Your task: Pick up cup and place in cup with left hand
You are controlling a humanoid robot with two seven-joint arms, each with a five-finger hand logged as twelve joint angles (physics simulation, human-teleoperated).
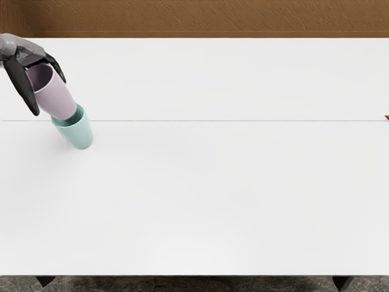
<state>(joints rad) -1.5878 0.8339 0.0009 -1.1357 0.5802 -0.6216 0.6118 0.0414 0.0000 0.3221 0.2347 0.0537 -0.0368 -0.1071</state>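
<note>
Just rim-wide, the left robot hand (pixel 30 57) grips the lilac cup (pixel 56 98)

left hand (pixel 29 53): holds lilac cup (pixel 58 100) | base: apparently inside teal cup (pixel 79 135) | cups: 2

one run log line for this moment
left hand: grasping pink cup | pink cup: base at mouth of teal cup | release: not yet | right hand: out of view
</note>
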